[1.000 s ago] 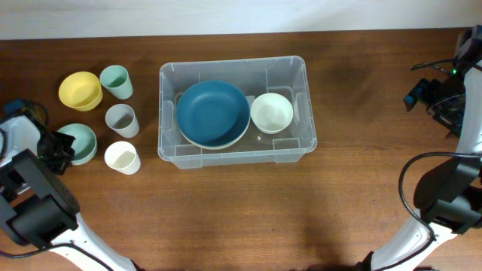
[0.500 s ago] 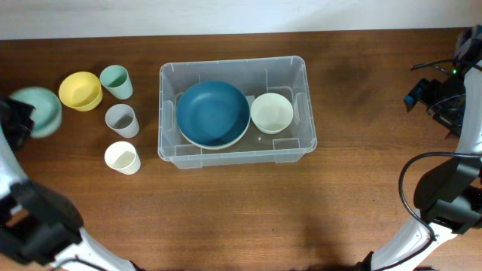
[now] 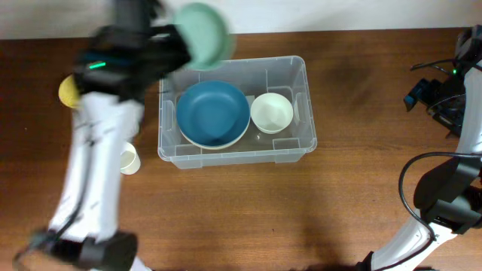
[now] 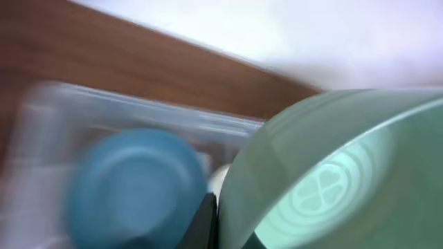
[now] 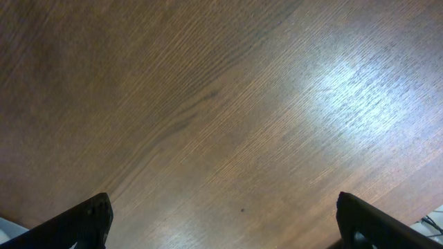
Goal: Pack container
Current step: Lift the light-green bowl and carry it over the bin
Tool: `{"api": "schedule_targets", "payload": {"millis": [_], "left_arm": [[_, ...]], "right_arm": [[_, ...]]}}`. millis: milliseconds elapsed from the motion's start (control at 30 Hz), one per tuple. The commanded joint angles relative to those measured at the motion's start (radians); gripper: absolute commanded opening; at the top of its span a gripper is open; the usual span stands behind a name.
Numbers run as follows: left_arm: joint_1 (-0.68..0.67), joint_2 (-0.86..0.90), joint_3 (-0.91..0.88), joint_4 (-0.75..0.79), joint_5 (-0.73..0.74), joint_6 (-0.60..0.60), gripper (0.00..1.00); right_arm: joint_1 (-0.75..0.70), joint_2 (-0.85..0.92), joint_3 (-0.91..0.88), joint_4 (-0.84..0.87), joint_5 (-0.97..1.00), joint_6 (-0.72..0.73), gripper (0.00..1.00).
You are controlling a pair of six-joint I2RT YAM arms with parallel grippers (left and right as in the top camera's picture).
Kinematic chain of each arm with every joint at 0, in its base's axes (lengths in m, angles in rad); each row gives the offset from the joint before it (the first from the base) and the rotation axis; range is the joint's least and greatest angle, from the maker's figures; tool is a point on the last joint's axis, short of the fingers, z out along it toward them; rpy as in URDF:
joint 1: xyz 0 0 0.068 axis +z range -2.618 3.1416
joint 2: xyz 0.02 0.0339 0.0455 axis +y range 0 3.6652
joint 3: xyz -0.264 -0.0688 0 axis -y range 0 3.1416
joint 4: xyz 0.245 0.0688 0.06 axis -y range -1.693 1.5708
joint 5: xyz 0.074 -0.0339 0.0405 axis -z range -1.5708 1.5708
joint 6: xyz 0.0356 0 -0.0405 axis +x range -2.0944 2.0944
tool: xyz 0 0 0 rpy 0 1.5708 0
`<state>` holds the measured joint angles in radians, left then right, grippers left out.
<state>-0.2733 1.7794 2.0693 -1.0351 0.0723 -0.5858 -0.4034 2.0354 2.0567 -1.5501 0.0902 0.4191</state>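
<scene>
The container, a clear rectangular bin, sits mid-table with a blue bowl and a small white bowl inside. My left gripper is shut on the rim of a mint-green bowl, held in the air over the bin's back-left corner. In the left wrist view the green bowl fills the right side, blurred, with the blue bowl and container wall below. My right gripper stands open over bare wood at the table's far right.
My left arm stretches across the table's left side. Beside it show part of a yellow bowl and a white cup. The right arm stays by the right edge.
The left arm has lifted the green bowl from the table's left edge and swung it right, up over the container's back-left corner. The right arm has not moved.
</scene>
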Motion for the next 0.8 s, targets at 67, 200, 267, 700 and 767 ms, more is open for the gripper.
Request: {"api": "schedule_targets", "payload": {"millis": [67,200,267,700,767], "left_arm": [[-0.167,0.227,-0.005,0.071,0.007,0.019,0.01],[-0.21,0.353,-0.005,0.085,0.008,0.019,0.01],[-0.216,0.392,-0.005,0.085,0.008,0.019,0.01],[-0.243,0.52,-0.005,0.084,0.004,0.019,0.01],[-0.25,0.541,-0.005,0.085,0.007,0.019,0.01]], "right_arm": [[-0.003,0.002,-0.004,0.0,0.016,0.008,0.99],[-0.003,0.002,-0.004,0.0,0.016,0.008,0.99],[-0.003,0.002,-0.004,-0.001,0.016,0.008,0.99],[-0.003,0.002,-0.004,0.0,0.016,0.008,0.99],[-0.003,0.002,-0.004,-0.001,0.016,0.008,0.99]]}}
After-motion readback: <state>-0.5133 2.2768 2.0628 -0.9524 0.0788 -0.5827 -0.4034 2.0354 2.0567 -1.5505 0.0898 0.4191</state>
